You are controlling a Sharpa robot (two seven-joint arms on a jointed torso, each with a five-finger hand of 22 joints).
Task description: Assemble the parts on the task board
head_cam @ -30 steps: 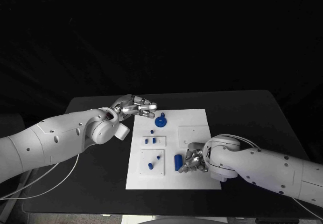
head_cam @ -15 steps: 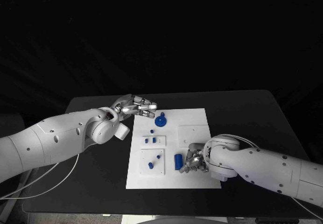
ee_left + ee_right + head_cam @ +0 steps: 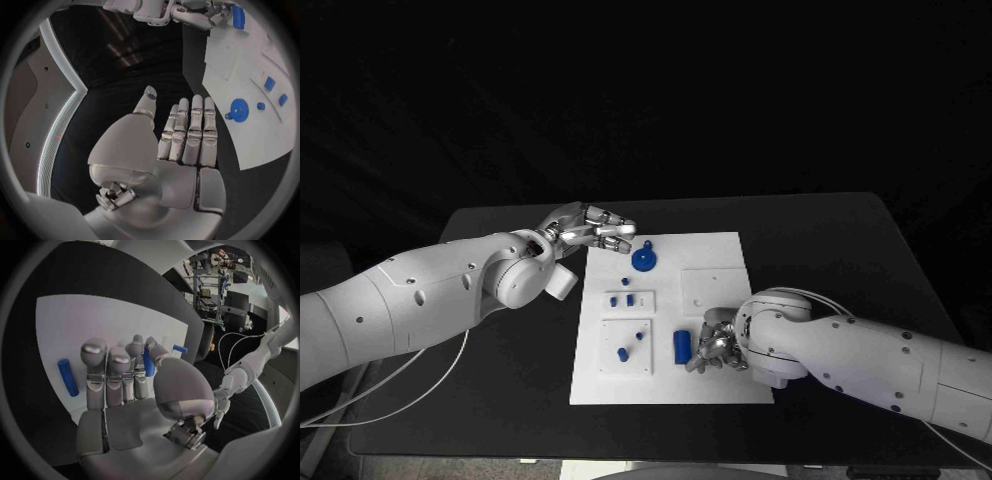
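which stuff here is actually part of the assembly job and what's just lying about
Part of the job:
- white task board
- round blue part
- blue cylinder
- small blue parts
- right hand
- left hand

Just there:
- black table
- white cable

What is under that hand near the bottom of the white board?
Under the right hand lies the task board. A blue part shows between its fingers, and a blue rod lies beside them. Whether the hand really grips the part is hidden by the fingers.
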